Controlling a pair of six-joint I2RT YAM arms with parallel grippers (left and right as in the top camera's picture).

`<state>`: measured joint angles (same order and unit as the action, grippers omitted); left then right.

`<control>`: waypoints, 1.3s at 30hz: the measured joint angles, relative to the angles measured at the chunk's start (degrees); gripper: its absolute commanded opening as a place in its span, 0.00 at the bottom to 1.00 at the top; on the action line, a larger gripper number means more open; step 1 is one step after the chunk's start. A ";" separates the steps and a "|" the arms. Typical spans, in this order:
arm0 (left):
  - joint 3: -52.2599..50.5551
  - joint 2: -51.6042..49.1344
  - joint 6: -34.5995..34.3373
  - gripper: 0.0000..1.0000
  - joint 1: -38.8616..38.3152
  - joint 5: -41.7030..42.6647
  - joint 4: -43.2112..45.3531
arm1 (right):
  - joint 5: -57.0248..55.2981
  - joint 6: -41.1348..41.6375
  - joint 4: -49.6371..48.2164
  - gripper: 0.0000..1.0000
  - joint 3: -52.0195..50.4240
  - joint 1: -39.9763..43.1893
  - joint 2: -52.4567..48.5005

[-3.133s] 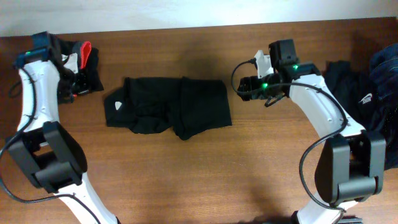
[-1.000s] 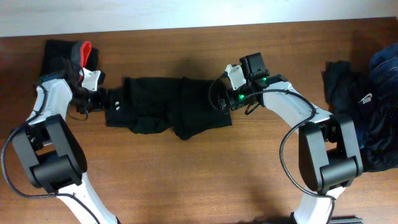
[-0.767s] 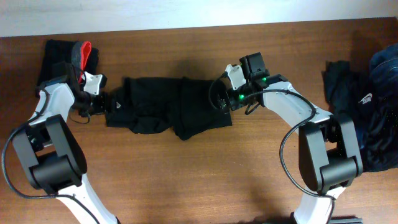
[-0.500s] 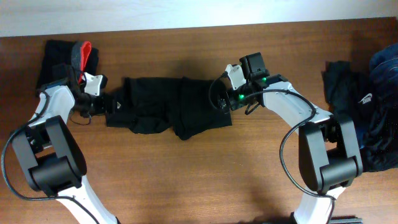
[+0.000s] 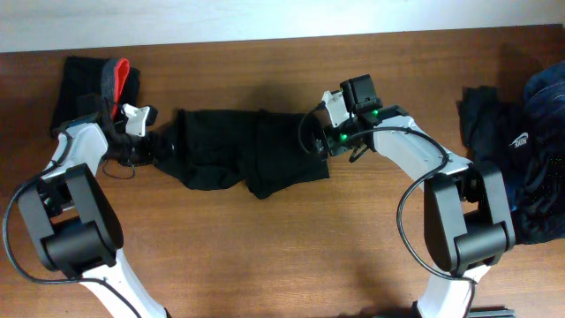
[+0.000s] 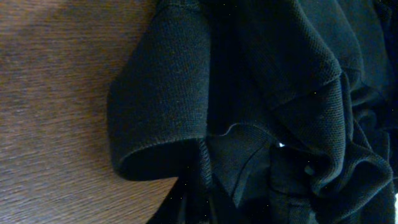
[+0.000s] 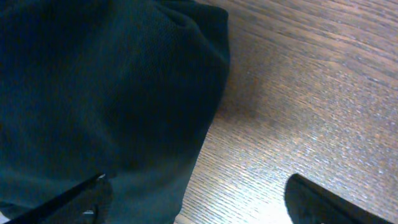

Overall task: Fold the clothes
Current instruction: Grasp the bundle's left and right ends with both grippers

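Observation:
A black shirt [image 5: 238, 155] lies crumpled across the middle of the wooden table. My left gripper [image 5: 157, 146] is at its left edge, shut on a bunch of the fabric, and that edge is gathered between the fingers, low at the table. In the left wrist view a folded sleeve [image 6: 168, 93] hangs over the wood and dark cloth hides most of the left gripper [image 6: 205, 211]. My right gripper [image 5: 313, 141] is at the shirt's right edge. It stands open [image 7: 199, 199], one finger over the cloth [image 7: 112, 93] and the other over bare wood.
A pile of black and red clothes [image 5: 88, 79] lies at the back left, behind the left arm. A heap of black and blue garments [image 5: 521, 150] with a small white logo covers the table's right end. Bare wood [image 5: 265, 247] spans the front.
My left gripper has shut on the shirt's left edge, which has bunched and pulled inward, hiding the small white mark there. The right arm has come down to the shirt's right edge, still open.

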<state>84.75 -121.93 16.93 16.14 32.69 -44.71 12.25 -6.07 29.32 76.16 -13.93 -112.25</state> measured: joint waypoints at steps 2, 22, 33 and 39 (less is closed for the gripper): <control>-0.04 0.00 0.04 0.04 0.00 0.04 -0.02 | -0.22 0.04 0.00 0.90 0.00 0.02 0.00; 11.58 0.72 -1.05 0.01 -4.26 -5.66 -13.57 | -0.35 1.38 -1.07 0.93 0.00 0.02 -1.40; 23.74 2.05 -1.09 0.00 -16.52 -12.35 -20.96 | 2.89 5.62 4.72 0.97 3.76 1.51 -1.42; 28.96 2.36 -1.11 0.01 -19.89 -12.85 -24.94 | 5.64 9.40 6.34 0.97 3.89 8.07 -1.42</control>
<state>113.71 -119.57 15.81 -3.75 19.84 -69.65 17.89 3.33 35.66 80.05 -5.87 -113.67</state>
